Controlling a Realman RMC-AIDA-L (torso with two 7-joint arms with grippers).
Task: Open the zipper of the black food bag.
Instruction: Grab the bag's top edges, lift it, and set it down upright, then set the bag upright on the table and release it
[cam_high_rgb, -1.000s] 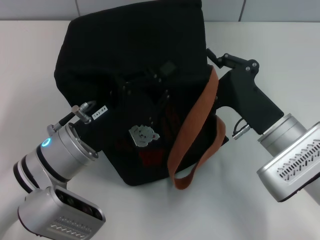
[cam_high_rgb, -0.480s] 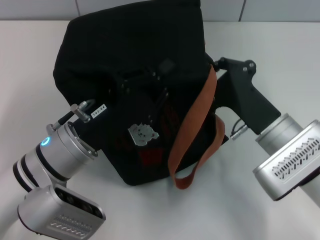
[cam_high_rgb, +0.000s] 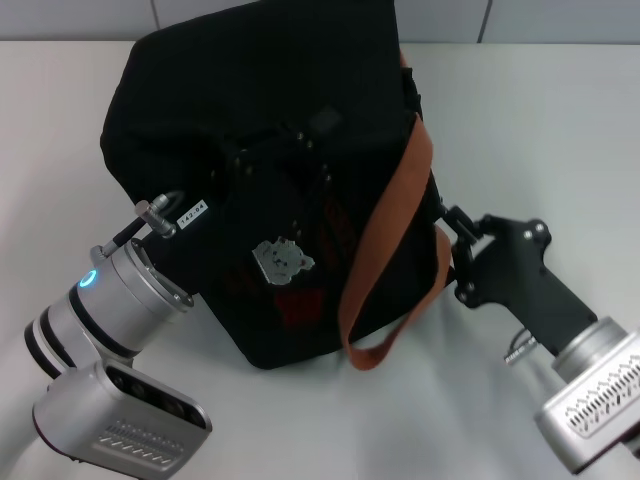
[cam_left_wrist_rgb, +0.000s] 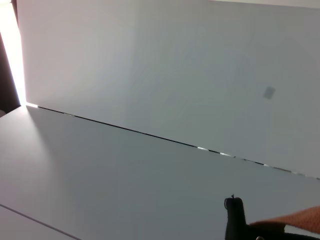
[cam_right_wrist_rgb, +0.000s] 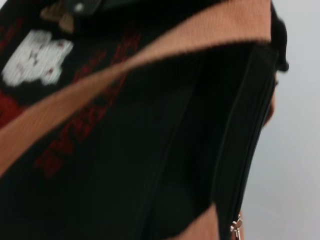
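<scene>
The black food bag (cam_high_rgb: 250, 90) is held upright on the white table with its bear picture (cam_high_rgb: 282, 262) and red lettering facing me. One brown strap (cam_high_rgb: 385, 245) runs down its right side. My left gripper (cam_high_rgb: 285, 160) holds the bag above the bear, black against black. My right gripper (cam_high_rgb: 452, 218) is at the bag's right edge, fingers together at the zipper. In the right wrist view the zipper (cam_right_wrist_rgb: 246, 135) runs along the bag's edge, with the silver pull (cam_right_wrist_rgb: 236, 227) at its near end.
The white table (cam_high_rgb: 540, 120) stretches to the right of the bag and in front of it. A grey wall (cam_high_rgb: 80, 15) runs along the table's far edge. The left wrist view shows mostly wall and a bit of brown strap (cam_left_wrist_rgb: 297, 220).
My right gripper has travelled down the bag's right edge towards me, from near the top corner to about mid-height. The bag has shifted slightly left. The left arm has hardly moved.
</scene>
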